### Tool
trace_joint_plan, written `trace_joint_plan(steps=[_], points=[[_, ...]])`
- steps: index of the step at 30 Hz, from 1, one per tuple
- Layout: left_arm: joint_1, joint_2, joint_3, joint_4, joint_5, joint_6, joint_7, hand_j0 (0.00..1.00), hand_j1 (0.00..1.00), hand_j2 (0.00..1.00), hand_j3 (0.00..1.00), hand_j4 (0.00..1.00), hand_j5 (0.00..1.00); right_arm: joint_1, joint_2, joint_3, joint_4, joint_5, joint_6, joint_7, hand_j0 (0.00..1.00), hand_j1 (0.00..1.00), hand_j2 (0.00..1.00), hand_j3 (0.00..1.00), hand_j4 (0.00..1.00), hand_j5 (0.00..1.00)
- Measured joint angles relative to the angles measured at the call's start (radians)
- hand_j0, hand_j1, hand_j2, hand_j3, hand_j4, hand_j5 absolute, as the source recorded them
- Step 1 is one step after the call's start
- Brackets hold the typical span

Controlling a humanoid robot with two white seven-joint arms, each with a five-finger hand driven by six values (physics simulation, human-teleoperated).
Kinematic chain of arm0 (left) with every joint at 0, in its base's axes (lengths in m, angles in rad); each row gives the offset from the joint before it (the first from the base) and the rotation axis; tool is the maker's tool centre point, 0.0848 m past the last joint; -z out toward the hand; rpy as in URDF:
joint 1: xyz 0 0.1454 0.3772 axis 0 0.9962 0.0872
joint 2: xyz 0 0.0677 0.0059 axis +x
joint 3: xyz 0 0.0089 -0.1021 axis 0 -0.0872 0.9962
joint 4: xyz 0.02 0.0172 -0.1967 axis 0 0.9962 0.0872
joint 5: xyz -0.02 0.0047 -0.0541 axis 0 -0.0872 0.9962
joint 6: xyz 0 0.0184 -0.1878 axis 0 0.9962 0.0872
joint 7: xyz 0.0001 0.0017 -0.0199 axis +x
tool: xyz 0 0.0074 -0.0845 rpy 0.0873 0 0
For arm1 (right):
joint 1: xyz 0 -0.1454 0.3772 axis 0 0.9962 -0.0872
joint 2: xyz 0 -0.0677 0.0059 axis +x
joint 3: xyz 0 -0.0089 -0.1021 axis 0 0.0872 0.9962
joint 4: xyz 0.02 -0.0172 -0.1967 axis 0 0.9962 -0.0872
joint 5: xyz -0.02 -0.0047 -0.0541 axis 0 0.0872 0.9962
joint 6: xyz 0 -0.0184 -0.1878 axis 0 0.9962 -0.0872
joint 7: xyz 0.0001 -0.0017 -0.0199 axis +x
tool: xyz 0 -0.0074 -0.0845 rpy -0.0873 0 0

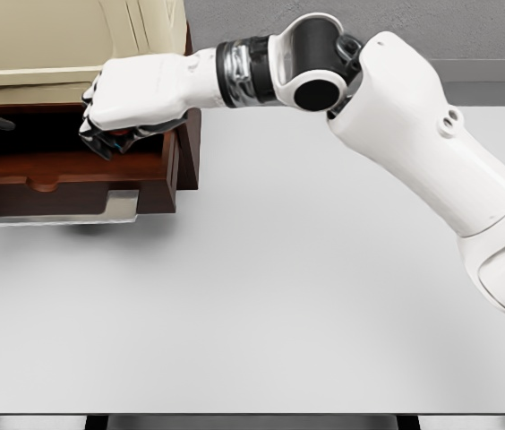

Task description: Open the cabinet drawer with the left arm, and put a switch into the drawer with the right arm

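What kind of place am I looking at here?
Probably a simulated test bench, not a real room: a bare grey table, a wooden cabinet with its drawer open, and a white robot's right hand reaching into it.

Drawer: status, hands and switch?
Drawer open. Right hand over it, fingers curled around a small dark object, likely the switch. Left hand not clearly visible. Nothing blocking.
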Motion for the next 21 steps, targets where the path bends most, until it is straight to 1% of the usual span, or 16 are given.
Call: trace_joint_plan(steps=[4,5,6,7,11,17,19,21], points=[[0.002,0.000,0.000,0.002,0.000,0.000,0.000,1.00,1.00,1.00,1.00,1.00,1.00,-0.008,0.006,0.000,0.028,0.004,0.000,0.000,0.42,0.42,0.42,0.42,0.42,0.42],[0.002,-0.001,0.000,0.003,0.000,0.000,0.000,1.00,1.00,1.00,1.00,1.00,1.00,-0.008,0.007,0.000,0.032,0.007,0.000,0.000,0.50,0.50,0.50,0.50,0.50,0.50],[0.002,-0.001,0.000,0.003,0.000,0.000,0.000,1.00,1.00,1.00,1.00,1.00,1.00,-0.008,0.009,-0.002,0.034,0.021,0.000,0.000,0.83,0.83,0.83,0.83,0.83,0.83],[0.002,-0.002,0.000,0.004,0.000,0.000,0.000,1.00,1.00,1.00,1.00,1.00,1.00,-0.006,0.011,-0.004,0.035,0.040,0.000,0.000,1.00,1.00,1.00,1.00,1.00,1.00],[0.004,-0.003,-0.001,0.004,-0.001,0.000,0.000,1.00,1.00,1.00,1.00,1.00,1.00,-0.006,0.016,-0.015,0.034,0.081,0.000,0.000,1.00,1.00,1.00,1.00,1.00,1.00],[0.003,-0.003,-0.001,0.004,-0.001,0.000,0.000,1.00,1.00,1.00,1.00,1.00,1.00,-0.009,0.019,-0.019,0.022,0.094,0.000,0.000,1.00,1.00,1.00,1.00,1.00,1.00],[0.001,-0.003,-0.001,0.003,-0.001,0.000,0.000,1.00,1.00,1.00,1.00,1.00,1.00,-0.003,0.017,-0.022,-0.007,0.095,0.000,0.000,1.00,1.00,1.00,1.00,1.00,1.00],[0.000,-0.006,0.000,0.002,-0.004,0.000,0.001,1.00,1.00,1.00,1.00,1.00,1.00,0.035,-0.007,-0.051,-0.064,0.090,-0.001,0.000,1.00,1.00,1.00,1.00,1.00,1.00]])
